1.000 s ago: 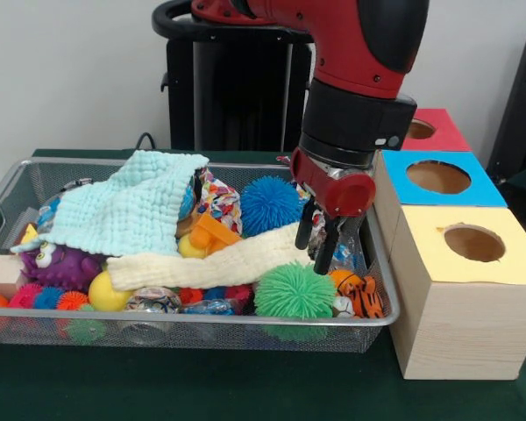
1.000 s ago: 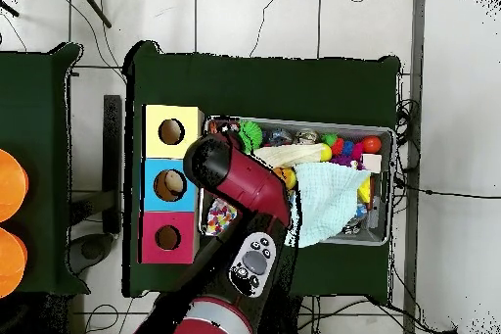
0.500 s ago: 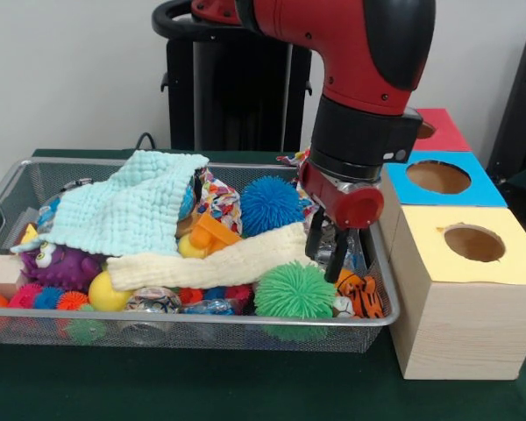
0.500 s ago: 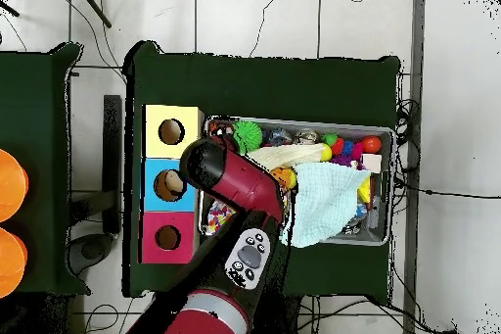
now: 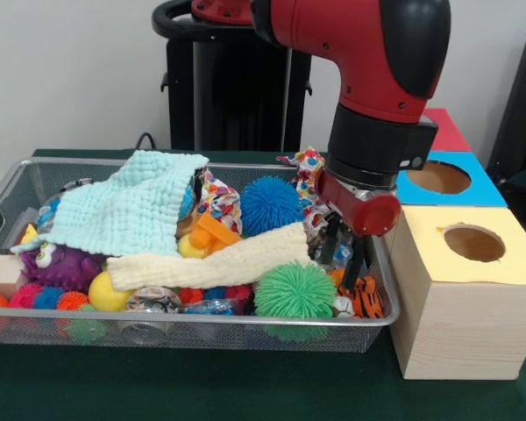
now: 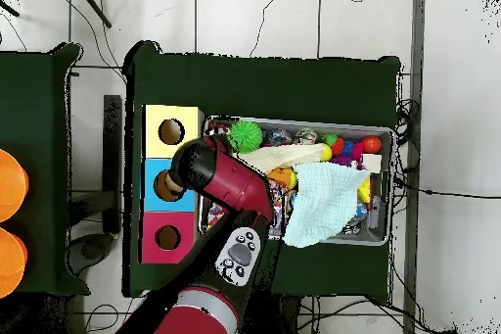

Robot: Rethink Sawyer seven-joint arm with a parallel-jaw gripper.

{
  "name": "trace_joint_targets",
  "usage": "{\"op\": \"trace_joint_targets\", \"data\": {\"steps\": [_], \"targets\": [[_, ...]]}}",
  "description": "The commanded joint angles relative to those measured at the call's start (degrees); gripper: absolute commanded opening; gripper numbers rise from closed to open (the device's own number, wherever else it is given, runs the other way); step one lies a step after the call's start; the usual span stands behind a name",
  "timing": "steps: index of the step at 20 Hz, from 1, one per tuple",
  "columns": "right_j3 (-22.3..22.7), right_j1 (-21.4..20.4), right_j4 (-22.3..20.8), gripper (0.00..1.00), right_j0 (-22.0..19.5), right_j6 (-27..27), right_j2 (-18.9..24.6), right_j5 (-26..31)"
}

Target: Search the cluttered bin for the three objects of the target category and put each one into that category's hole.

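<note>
My gripper (image 5: 343,254) hangs open over the right end of the wire bin (image 5: 202,322), its two black fingers apart with nothing between them. Just below it lies a small orange tiger toy (image 5: 361,296), and a green spiky ball (image 5: 294,291) sits to its left. A blue spiky ball (image 5: 269,203) lies further back. Right of the bin stand the yellow box (image 5: 473,263), blue box (image 5: 438,180) and red box (image 5: 438,132), each with a round hole. In the overhead view the arm (image 6: 230,188) hides the gripper.
A mint cloth (image 5: 127,206) and a cream cloth (image 5: 210,263) cover much of the bin. Around them lie a purple toy (image 5: 57,263), a yellow ball (image 5: 107,294), an orange toy (image 5: 212,232), a patterned cloth (image 5: 311,171) and a wooden block (image 5: 0,272).
My gripper has moved right and a little down, from beside the cream cloth's end to over the tiger toy near the bin's right wall. Nothing was taken hold of.
</note>
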Motion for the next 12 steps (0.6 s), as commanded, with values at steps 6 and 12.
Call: {"op": "trace_joint_targets", "data": {"steps": [6,12], "targets": [[0.79,4.06,4.53,1.00,-0.45,14.07,9.82,-6.29],[0.92,5.76,3.65,1.00,-4.37,12.77,16.08,-12.61]]}}
